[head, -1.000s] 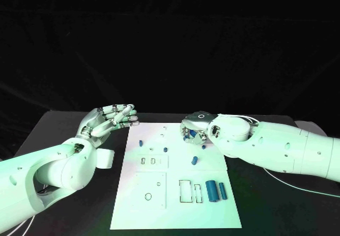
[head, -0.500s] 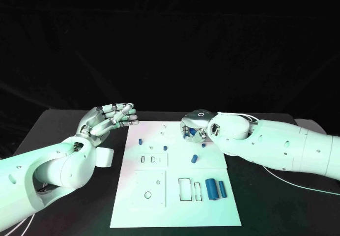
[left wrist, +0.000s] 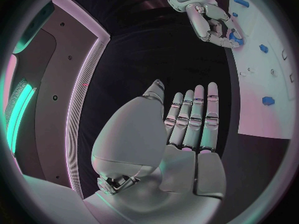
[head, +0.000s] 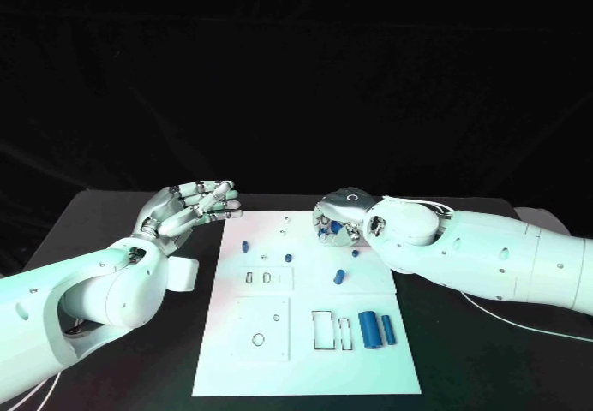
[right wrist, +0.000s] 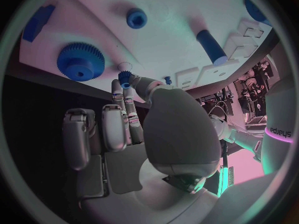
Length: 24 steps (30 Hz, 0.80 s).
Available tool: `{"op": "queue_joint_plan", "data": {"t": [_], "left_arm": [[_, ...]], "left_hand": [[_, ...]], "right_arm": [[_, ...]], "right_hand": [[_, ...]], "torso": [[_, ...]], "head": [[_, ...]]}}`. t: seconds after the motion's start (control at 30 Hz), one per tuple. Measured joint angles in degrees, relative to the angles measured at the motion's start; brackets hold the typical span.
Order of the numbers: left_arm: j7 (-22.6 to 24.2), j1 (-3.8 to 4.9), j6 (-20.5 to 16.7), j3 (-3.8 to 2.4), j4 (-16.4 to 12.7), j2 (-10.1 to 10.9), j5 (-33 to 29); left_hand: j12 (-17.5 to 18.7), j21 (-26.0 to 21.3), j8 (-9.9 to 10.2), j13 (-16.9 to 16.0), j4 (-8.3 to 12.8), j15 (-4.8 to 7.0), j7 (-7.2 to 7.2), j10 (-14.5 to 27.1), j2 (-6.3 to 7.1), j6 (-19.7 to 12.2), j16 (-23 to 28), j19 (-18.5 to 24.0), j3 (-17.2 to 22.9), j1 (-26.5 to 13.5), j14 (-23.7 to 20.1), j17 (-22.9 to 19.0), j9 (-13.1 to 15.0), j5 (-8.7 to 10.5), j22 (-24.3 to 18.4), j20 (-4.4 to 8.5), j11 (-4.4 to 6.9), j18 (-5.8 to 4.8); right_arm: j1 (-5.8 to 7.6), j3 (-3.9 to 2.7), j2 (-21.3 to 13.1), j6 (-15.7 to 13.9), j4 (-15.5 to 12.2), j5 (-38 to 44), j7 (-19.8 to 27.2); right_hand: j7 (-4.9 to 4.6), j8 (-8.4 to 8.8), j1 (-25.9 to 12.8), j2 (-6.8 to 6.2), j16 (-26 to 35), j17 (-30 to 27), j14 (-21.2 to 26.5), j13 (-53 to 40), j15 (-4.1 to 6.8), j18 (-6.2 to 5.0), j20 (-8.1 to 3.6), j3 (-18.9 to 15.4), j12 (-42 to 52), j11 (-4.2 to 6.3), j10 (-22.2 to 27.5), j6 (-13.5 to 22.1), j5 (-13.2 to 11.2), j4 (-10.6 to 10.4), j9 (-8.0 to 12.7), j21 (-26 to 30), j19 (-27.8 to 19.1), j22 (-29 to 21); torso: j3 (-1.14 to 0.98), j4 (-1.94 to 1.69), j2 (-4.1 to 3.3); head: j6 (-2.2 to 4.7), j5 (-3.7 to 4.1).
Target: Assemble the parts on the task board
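At the fingertips of the right hand (right wrist: 134, 129), a small blue gear (right wrist: 125, 78) is being pinched between the thumb and a finger, with the other fingers curled in. The gear is hovering just above a round spot on the task board (head: 309, 360), near the board's far end. A larger blue gear (right wrist: 81, 61) is sitting on the board just beside that spot, and a round blue cap (right wrist: 136, 18) and a blue cylinder (right wrist: 211, 47) are lying farther along the board.

The left hand (head: 189, 210) is hanging in the air off the board's far left corner, fingers held together and nearly straight, gripping nothing. Toward the near end of the board, two blue cylinders (head: 377, 329) are lying beside rectangular slots.

Judging from this, the step in hand is picking up the small gear to carry it to the pegs. The next move calls for carrying the gear over to the pegs, lining its bore up over its peg, and lowering it straight.
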<state>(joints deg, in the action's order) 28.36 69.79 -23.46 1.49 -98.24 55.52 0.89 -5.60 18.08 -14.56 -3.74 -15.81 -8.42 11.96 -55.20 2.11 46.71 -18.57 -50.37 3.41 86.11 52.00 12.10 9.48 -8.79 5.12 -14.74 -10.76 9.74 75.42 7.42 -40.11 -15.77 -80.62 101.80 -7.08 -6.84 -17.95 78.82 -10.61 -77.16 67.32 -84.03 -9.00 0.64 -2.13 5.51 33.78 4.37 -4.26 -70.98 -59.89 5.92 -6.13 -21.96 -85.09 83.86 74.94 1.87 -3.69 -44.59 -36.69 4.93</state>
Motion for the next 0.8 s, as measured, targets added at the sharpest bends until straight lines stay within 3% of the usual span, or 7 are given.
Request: {"op": "queue_joint_plan", "data": {"t": [0.3,0.47,0.63,0.8], "left_arm": [[-0.05,0.00,0.18,0.00,0.07,-0.11,0.00],[-0.05,0.00,0.26,0.00,0.11,-0.18,0.00],[-0.06,0.01,0.37,0.00,0.10,-0.33,0.00],[-0.07,0.02,0.45,0.00,0.03,-0.46,0.00]], "left_hand": [[0.56,0.00,0.00,0.00,-0.32,-0.21,0.00,0.00,0.00,0.00,0.35,-0.21,-0.32,0.00,0.21,0.18,-0.05,0.29,-0.11,0.21,0.00,-0.01],[0.56,0.00,0.00,0.00,-0.48,-0.20,0.00,0.00,0.25,0.00,0.34,-0.42,-0.48,-0.29,0.21,0.24,-0.05,0.29,-0.17,0.00,0.00,0.00],[0.56,0.00,0.00,0.00,-0.48,-0.20,0.00,0.00,0.09,0.00,0.34,-0.42,-0.48,-0.56,0.21,0.23,-0.05,0.29,-0.17,0.00,0.00,0.00],[0.79,0.00,0.17,0.00,-0.72,-0.20,0.00,0.00,0.03,0.00,0.51,-0.42,-0.72,-1.25,0.21,0.35,-0.05,0.29,-0.28,0.00,0.00,0.00]], "right_arm": [[0.03,-0.22,1.04,-6.45,0.02,0.32,-0.80],[0.03,-0.26,2.54,-8.31,1.31,0.31,-0.84],[0.03,-0.27,4.89,-9.74,3.23,0.18,-0.77],[-0.09,-0.27,6.82,-10.78,5.60,-0.10,-0.46]], "right_hand": [[-0.14,-0.22,0.22,0.22,-0.22,0.05,0.00,0.07,0.00,0.00,-0.17,0.38,-0.23,-0.01,0.00,0.15,0.98,0.86,-0.86,-0.43,0.17,-0.01],[-0.16,-0.22,0.22,0.22,-0.22,0.05,0.00,0.08,0.00,0.00,-0.18,0.38,-0.30,-0.01,-0.01,0.18,0.99,0.86,-0.94,-0.43,0.17,-0.01],[-0.16,-0.22,0.23,0.22,-0.22,0.05,0.00,0.13,0.00,-0.01,-0.17,0.39,-0.45,-0.01,-0.01,0.18,1.19,0.87,-1.07,-0.43,0.17,-0.02],[-0.37,-0.22,0.23,0.22,-0.22,0.04,0.00,0.13,-0.01,-0.01,-0.17,0.55,-0.53,-0.01,-0.01,0.39,1.19,1.03,-1.15,-0.43,0.17,-0.02]], "torso": [[0.02,-0.11,-0.07],[0.04,-0.11,-0.14],[0.05,-0.13,-0.16],[0.09,-0.20,-0.20]], "head": [[1.13,-0.29],[1.61,-0.54],[1.56,-0.70],[1.06,-0.98]]}}
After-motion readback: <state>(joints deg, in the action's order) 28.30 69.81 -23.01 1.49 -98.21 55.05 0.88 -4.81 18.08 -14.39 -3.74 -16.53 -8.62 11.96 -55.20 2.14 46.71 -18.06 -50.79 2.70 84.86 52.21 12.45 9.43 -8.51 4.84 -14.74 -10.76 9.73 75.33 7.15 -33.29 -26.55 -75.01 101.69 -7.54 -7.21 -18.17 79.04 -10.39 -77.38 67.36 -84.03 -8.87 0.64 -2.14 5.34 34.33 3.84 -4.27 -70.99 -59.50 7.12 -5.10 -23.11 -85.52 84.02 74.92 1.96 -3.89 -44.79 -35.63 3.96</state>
